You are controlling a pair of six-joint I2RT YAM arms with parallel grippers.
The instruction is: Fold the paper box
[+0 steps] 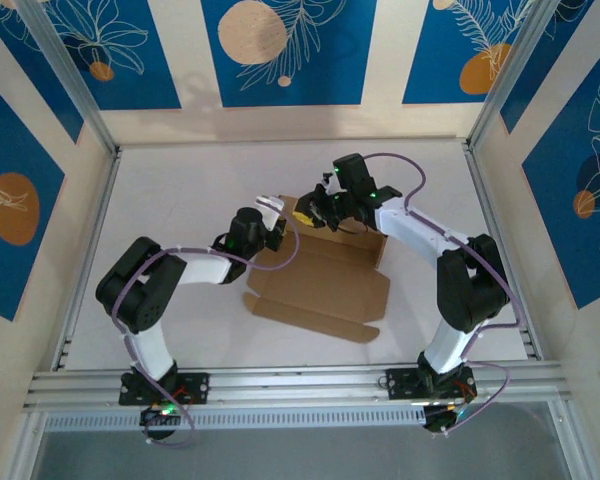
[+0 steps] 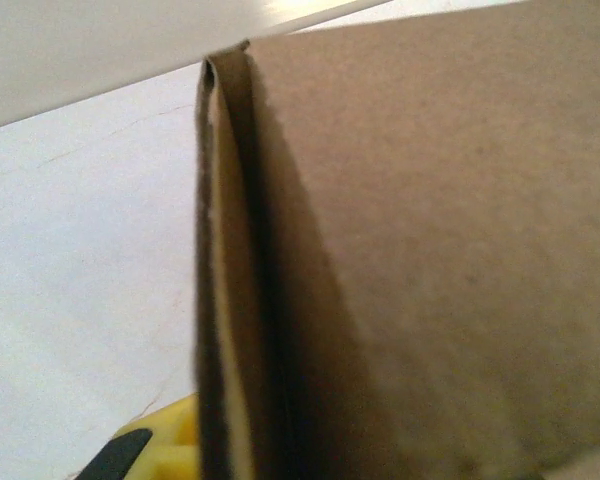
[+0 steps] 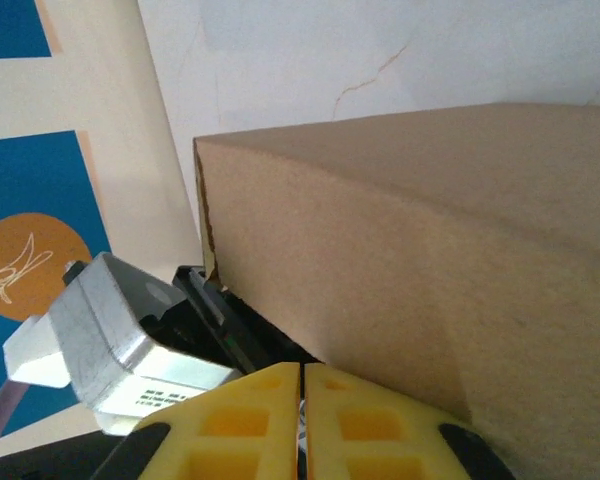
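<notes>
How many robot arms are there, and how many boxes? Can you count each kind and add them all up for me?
Robot arms: 2, the left arm and the right arm
Cardboard box: 1
Total: 3

The paper box point(image 1: 325, 285) is plain brown, the fingers point(image 3: 230, 425) yellow, the table point(image 1: 180, 190) white (blue leaf-patterned walls point(image 1: 130, 50)).
</notes>
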